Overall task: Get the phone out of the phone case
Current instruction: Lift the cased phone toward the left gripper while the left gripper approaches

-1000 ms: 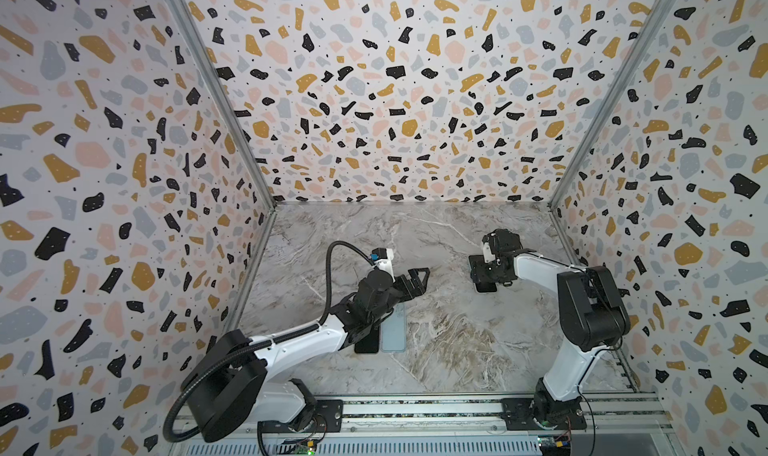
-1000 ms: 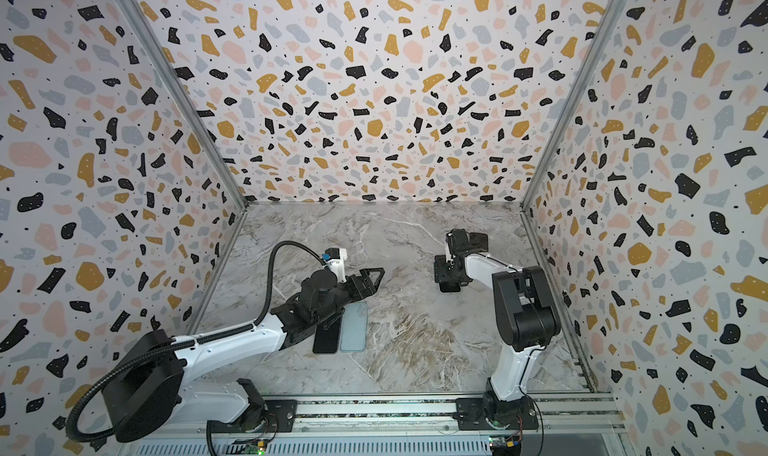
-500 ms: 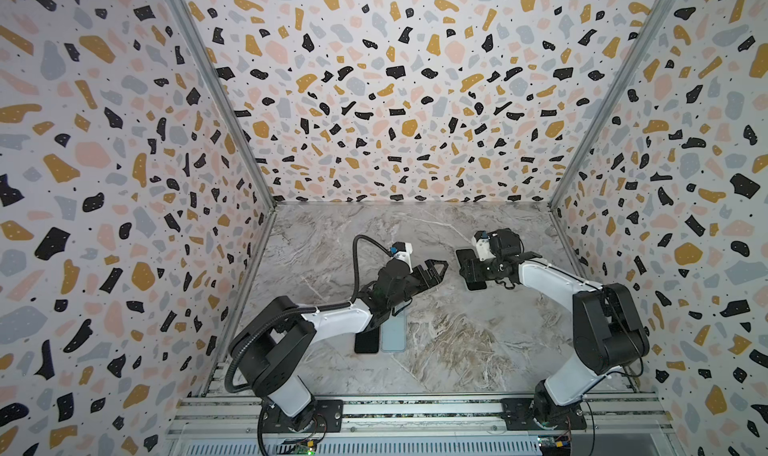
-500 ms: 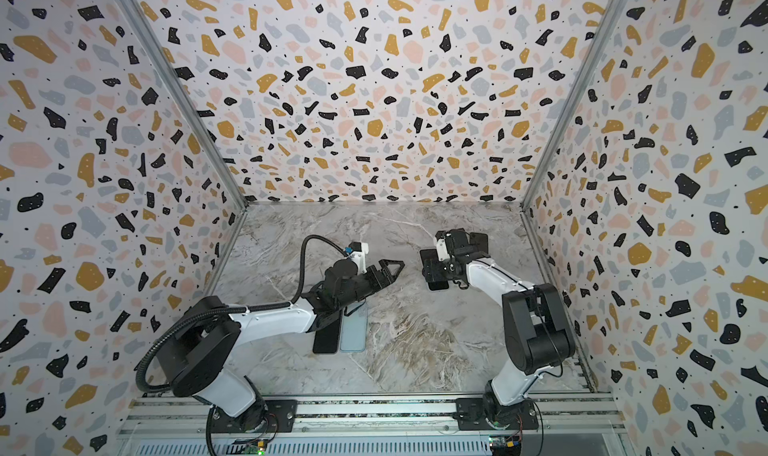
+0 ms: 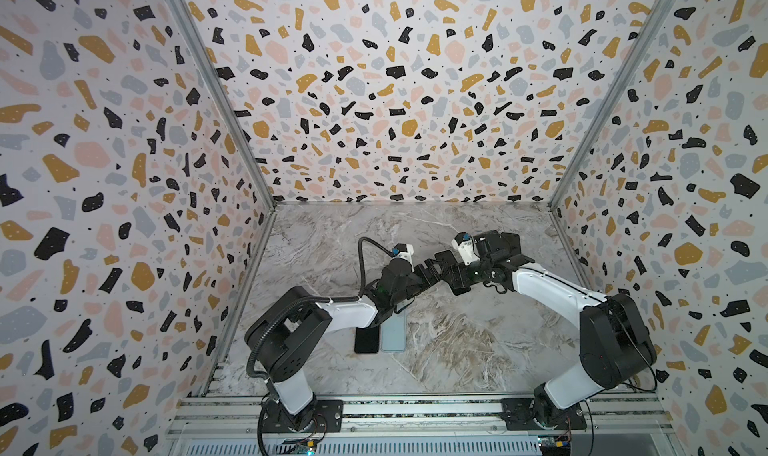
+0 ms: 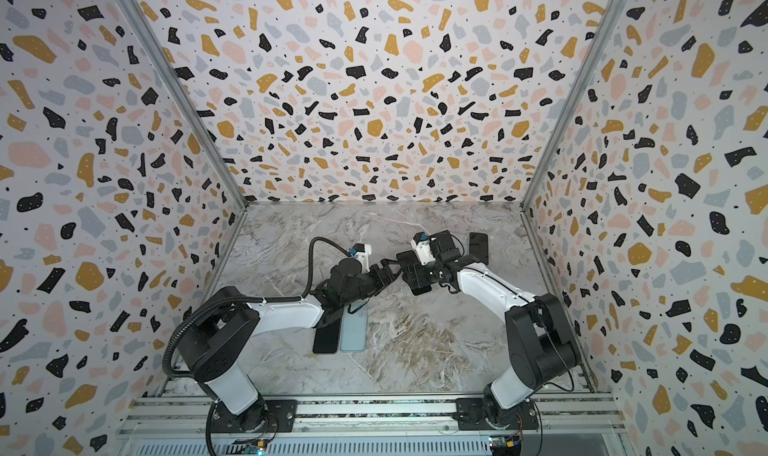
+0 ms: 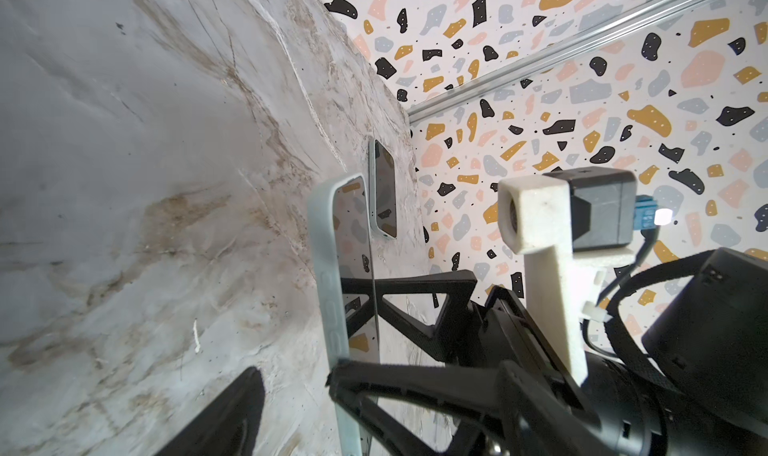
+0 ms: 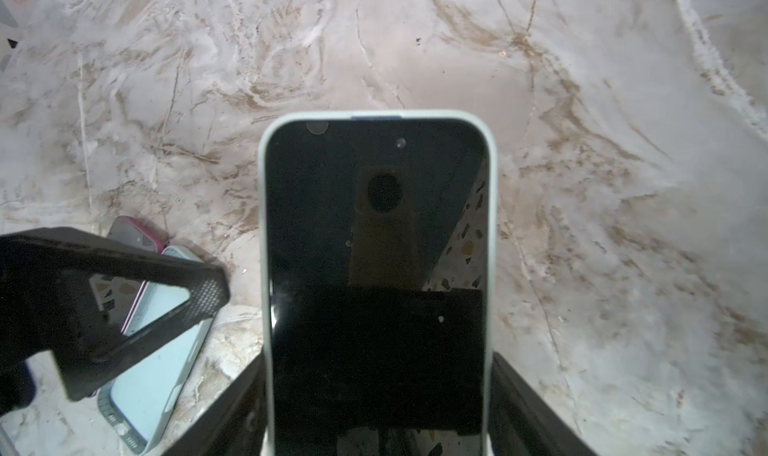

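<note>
My left gripper (image 5: pixel 432 272) has swung across, open jaws seemingly straddling the pale mint rubbery case (image 8: pixel 490 225), black glass phone (image 8: pixel 374 246) inside, which my right gripper (image 8: pixel 379 408) clamps, ready for peeling.

1. The phone (image 8: pixel 376 246) faces the right wrist camera: screen dark, no word, brand or number to read.
2. Its case (image 7: pixel 332 267) shows edge-on: raised marks along the side, too blurred to make out.
</note>
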`<state>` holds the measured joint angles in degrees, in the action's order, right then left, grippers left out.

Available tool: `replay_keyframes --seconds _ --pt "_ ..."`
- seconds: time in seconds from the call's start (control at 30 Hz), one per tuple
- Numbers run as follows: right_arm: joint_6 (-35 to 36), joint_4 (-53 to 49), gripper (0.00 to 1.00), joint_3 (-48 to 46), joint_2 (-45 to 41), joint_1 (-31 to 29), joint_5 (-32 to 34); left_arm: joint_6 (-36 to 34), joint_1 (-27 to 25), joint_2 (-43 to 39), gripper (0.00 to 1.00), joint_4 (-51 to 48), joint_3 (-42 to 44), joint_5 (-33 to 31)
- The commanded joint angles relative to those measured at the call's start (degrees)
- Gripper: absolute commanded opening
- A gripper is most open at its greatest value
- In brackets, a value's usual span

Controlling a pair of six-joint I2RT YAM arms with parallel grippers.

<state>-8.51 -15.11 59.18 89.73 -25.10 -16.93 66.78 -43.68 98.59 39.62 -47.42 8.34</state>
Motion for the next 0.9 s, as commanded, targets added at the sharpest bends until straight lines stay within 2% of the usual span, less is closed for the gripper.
replay_keyframes --seconds 0.0,0.3,0.87 --pt "0.9 0.0 0.34 0.1 -3.3 -1.2 -1.9 1.0 0.4 1.3 0.86 3.9 -1.3 1.6" --pt "1.4 -0.6 0.32 0.1 -4.2 -2.9 -3.9 1.8 1.1 2.7 0.73 5.4 -1.2 2.5" --pt "2.2 -1.1 0.31 -0.3 -4.5 -4.0 -3.9 3.0 1.7 3.5 0.27 7.8 0.0 4.3"
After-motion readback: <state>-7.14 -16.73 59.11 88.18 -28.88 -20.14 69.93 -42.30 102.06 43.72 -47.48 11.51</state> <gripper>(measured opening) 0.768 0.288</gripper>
